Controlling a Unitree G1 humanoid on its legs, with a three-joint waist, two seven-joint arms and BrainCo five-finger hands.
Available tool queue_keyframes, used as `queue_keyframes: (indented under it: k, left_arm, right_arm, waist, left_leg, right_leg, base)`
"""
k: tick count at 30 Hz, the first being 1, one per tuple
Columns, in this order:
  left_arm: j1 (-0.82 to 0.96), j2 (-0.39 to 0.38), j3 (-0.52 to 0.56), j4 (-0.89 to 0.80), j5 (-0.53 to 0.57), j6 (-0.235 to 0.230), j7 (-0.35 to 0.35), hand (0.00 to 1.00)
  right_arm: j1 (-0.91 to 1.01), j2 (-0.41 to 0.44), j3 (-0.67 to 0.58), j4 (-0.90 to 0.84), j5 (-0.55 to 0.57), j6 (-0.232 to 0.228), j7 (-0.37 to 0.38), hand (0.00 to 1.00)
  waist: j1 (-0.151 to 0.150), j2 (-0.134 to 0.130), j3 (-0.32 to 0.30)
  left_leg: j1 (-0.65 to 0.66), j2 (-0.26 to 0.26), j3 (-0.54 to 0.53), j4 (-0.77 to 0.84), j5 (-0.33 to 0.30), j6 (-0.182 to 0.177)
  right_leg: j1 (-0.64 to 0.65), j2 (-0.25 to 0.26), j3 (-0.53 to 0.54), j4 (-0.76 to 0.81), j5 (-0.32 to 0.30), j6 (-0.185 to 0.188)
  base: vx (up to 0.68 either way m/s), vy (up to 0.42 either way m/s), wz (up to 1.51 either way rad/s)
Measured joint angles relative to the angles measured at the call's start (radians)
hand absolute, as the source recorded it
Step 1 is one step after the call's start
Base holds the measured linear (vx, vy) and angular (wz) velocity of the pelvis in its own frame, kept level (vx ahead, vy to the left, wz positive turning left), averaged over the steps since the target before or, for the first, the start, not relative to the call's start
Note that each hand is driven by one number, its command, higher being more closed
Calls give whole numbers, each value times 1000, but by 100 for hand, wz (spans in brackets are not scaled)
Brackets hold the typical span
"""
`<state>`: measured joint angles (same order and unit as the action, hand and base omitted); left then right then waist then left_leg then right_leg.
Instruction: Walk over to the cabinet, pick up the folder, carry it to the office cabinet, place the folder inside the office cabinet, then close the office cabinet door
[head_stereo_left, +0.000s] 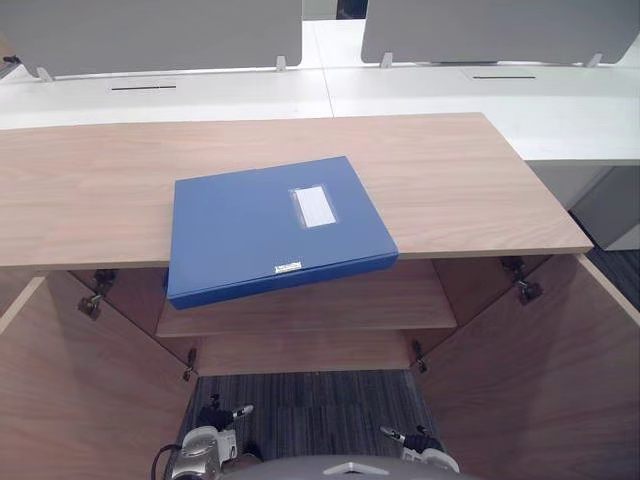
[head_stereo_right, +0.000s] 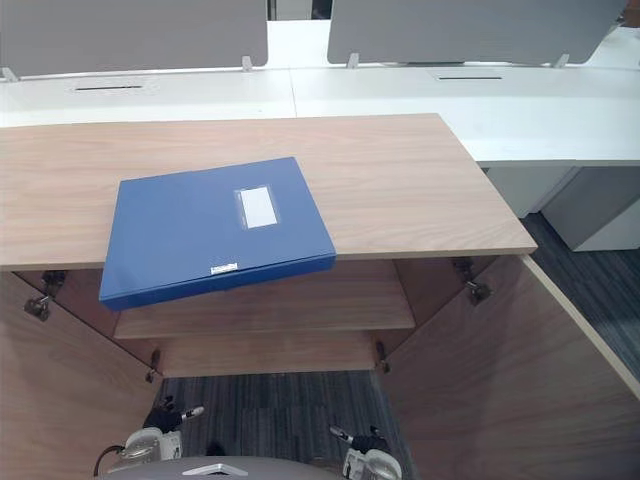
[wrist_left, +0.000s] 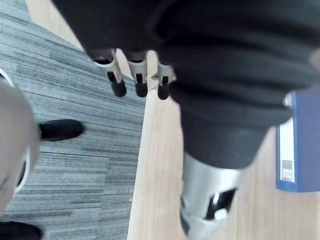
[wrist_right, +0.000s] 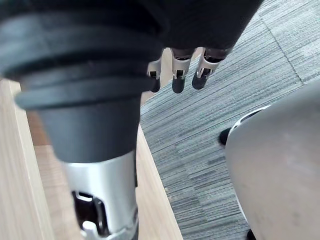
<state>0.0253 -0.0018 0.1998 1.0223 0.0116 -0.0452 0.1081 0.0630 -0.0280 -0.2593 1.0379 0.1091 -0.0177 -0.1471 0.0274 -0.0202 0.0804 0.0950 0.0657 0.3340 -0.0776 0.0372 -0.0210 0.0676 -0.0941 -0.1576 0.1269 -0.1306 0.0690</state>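
At the lower left, your left hand (head_stereo_left: 213, 418) is hanging low over the grey carpet (head_stereo_left: 310, 400), fingers (wrist_left: 117, 82) straight and relaxed, gripping nothing. In the centre, the blue folder (head_stereo_left: 265, 228) is lying flat on the wooden cabinet (head_stereo_left: 450, 190), its near edge jutting past the front rim above the inner shelf (head_stereo_left: 330, 305), with the left door (head_stereo_left: 80, 400) and right door (head_stereo_left: 540, 390) standing open. At the lower right, your right hand (head_stereo_left: 412, 438) is dangling likewise, fingers loose and empty.

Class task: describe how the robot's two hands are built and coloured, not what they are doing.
The left hand and the right hand match: slim silver fingers with dark rounded tips, a thicker silver thumb with a dark slot, and a black ribbed cover over the back and wrist.
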Motion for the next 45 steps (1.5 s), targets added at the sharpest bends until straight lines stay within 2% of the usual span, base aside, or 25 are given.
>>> queue_keyframes:
  k: [5, 7, 15, 23, 31, 33, 41, 45]
  left_arm:
    - [64, 24, -45, -182, -51, -11, 43, 0]
    - [109, 45, -51, -342, -58, -28, 62, 0]
    - [222, 71, -74, -778, -54, -78, 69, 0]
    - [285, 70, -89, -1116, -72, -140, 78, 0]
    - [301, 62, -96, -1310, -89, -173, 58, 0]
    - [312, 64, -95, -1365, -89, -175, 58, 0]
    - [311, 103, -93, -1415, -84, -202, 60, 0]
    - [295, 146, -111, -1432, 24, -200, 87, 0]
  right_arm:
    - [0, -4, 14, -4, 0, -2, -10, 0]
    - [2, -5, 46, -24, 0, -5, -11, 0]
    - [23, -15, 92, -106, -38, -11, -10, 0]
    - [57, -20, 104, -164, -39, -23, -7, 0]
    - [84, -21, 102, -163, -77, -23, -5, 0]
    - [89, -22, 102, -157, -77, -23, -4, 0]
    - [78, -42, 99, -107, -78, -25, 8, 0]
    - [64, -59, 99, -71, -78, -26, 8, 0]
  waist:
    - [3, -6, 2]
    - [11, -7, 3]
    - [19, 10, 12]
    - [30, 21, 19]
    - [30, 19, 16]
    - [29, 17, 13]
    - [23, 24, -20]
    - [18, 23, -22]
  left_leg:
    - [-9, -18, -35, -1, 6, 8]
    - [-9, -22, -41, -1, 10, 14]
    - [-4, -24, -88, -2, 22, 17]
    - [28, -17, -91, -2, 21, 15]
    - [49, -15, -88, -2, 23, 12]
    - [59, -15, -91, -8, 17, 4]
    - [65, -13, -90, -8, 24, 7]
    - [65, -14, -90, -8, 24, 8]
  right_leg:
    - [3, -9, 8, -14, 7, 2]
    - [4, -11, 10, -18, 6, 2]
    - [31, -11, -17, -24, 4, -3]
    - [68, -9, -24, -14, 1, 1]
    - [89, -10, -15, 10, -7, 3]
    - [86, -12, -13, 26, -31, -2]
    - [86, -4, 8, 30, -28, 6]
    - [87, -3, 11, 27, -25, 3]
  base:
    - [-45, 40, 15]
    - [-46, 30, 7]
    - [-29, -1, 12]
    - [-2, -3, 2]
    - [-25, -1, -1]
    - [-103, -10, 4]
    - [-11, -5, -1]
    - [0, 0, 0]
